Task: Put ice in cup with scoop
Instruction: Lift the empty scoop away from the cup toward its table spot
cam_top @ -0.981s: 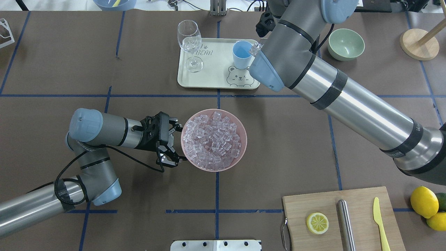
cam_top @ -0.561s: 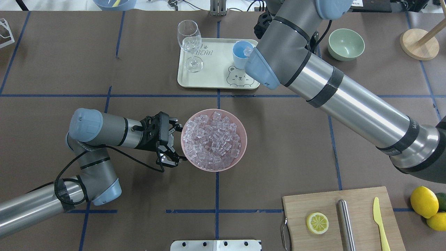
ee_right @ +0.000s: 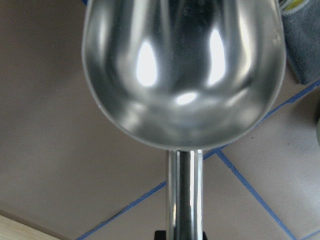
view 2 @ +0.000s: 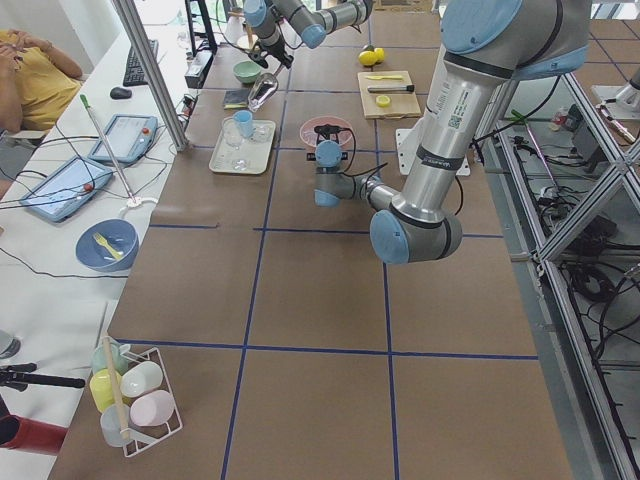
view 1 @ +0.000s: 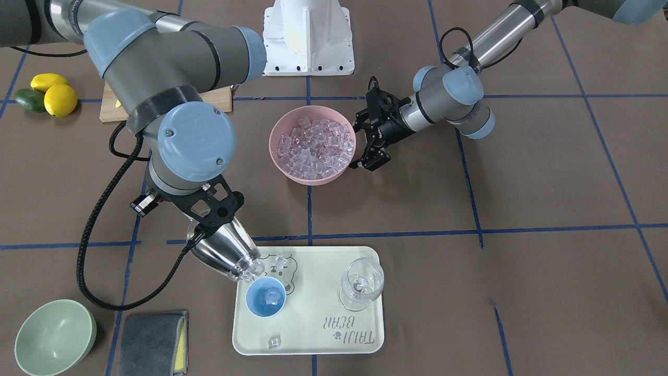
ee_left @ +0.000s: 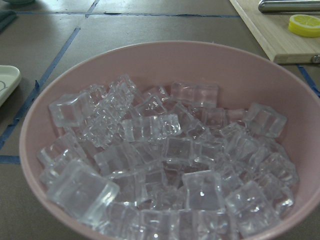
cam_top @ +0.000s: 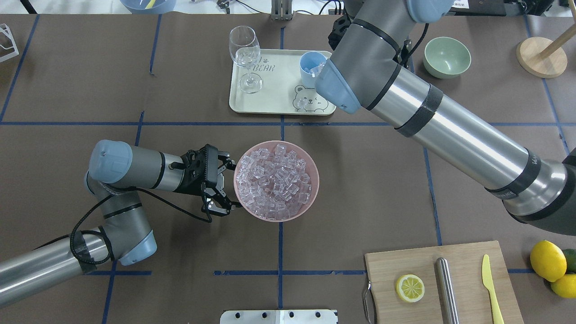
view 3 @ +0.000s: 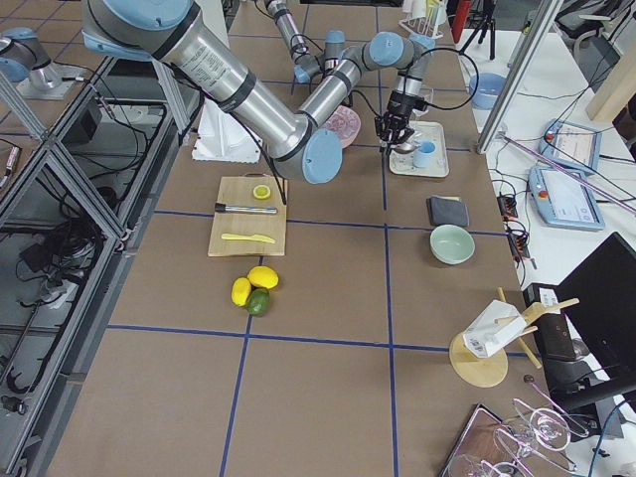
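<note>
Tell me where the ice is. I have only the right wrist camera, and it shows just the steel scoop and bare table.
Observer: In the front view, some ice sits inside the cup.
Operator: Report any spills.
Observer: A loose cube lies on the tray, apart from the cup. More show over the bear print.
Operator: Describe the scoop's lip.
Observer: The scoop is tilted mouth-down, and a few cubes are at its lip, just above the cup's rim.
</note>
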Controlling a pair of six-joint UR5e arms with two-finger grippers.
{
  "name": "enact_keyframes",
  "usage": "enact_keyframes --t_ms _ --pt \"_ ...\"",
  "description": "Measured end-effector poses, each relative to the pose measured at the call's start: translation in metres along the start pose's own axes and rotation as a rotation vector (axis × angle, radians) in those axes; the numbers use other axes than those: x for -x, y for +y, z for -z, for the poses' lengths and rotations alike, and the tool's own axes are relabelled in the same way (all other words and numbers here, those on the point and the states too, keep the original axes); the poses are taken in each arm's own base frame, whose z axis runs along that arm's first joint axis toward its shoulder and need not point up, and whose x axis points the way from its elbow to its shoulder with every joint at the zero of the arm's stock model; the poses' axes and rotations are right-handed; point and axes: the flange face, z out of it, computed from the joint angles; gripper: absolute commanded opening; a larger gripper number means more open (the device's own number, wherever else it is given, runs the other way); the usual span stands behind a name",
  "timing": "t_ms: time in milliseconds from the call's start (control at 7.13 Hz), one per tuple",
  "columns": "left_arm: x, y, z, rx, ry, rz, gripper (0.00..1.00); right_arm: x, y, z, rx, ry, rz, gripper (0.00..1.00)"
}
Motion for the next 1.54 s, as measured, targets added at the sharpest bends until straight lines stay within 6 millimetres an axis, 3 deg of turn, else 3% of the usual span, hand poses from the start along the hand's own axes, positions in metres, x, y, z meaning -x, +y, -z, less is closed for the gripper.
enact_keyframes --t_ms 841,1262,1542 --pt "0.0 0.0 0.0 -0.001 0.0 0.0 1.0 -0.006 0.006 0.008 -0.008 -0.015 0.0 0.0" --pt "0.0 0.0 0.0 0.0 0.0 0.0 1.0 -0.027 0.018 0.021 -0.034 -0.075 -0.078 0.0" --pt "0.0 0.003 0.001 0.003 -0.001 0.002 1.0 -0.043 0.035 0.039 -0.067 -0.173 -0.265 0.0"
